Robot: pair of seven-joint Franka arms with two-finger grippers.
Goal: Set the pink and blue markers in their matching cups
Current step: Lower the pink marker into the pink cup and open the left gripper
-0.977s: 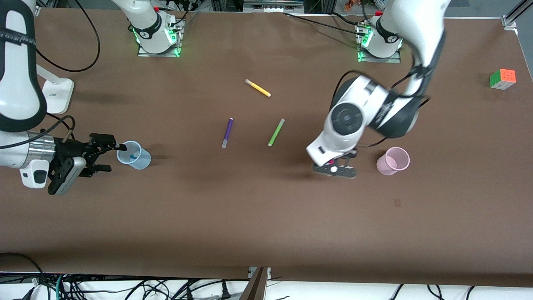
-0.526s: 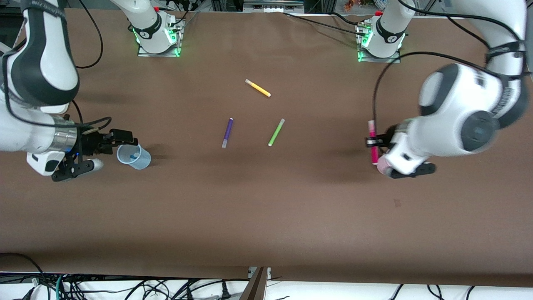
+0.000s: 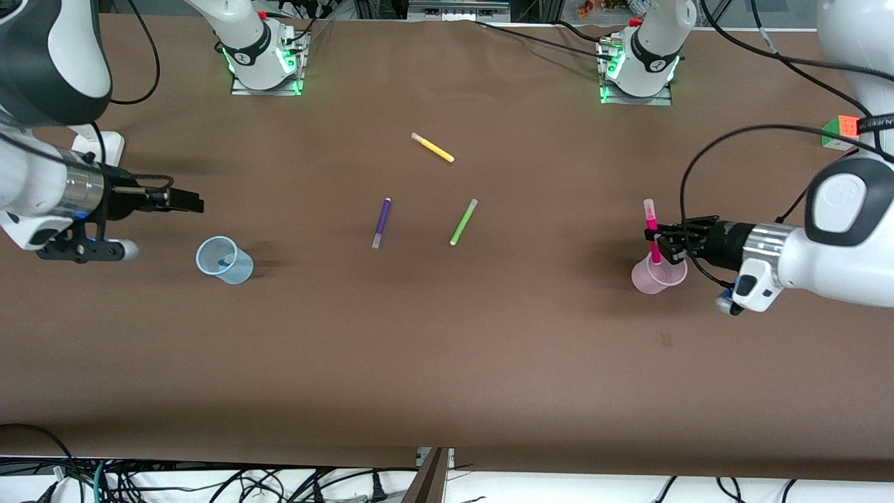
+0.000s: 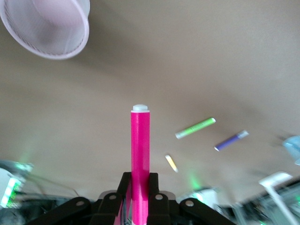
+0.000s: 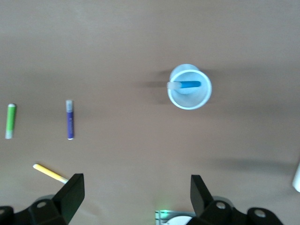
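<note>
No readable writing shows on the pink marker (image 3: 652, 234) or pink cup (image 3: 656, 277).

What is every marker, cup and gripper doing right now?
Pink marker: upright, held above the pink cup.
Pink cup: upright, nothing seen inside.
Blue marker: leaning inside the blue cup.
Blue cup: upright.
Purple marker: lying flat on the table.
Green marker: lying flat.
Yellow marker: lying flat.
Left gripper: shut on the pink marker.
Right gripper: open, holding nothing, over the table near the blue cup.
</note>
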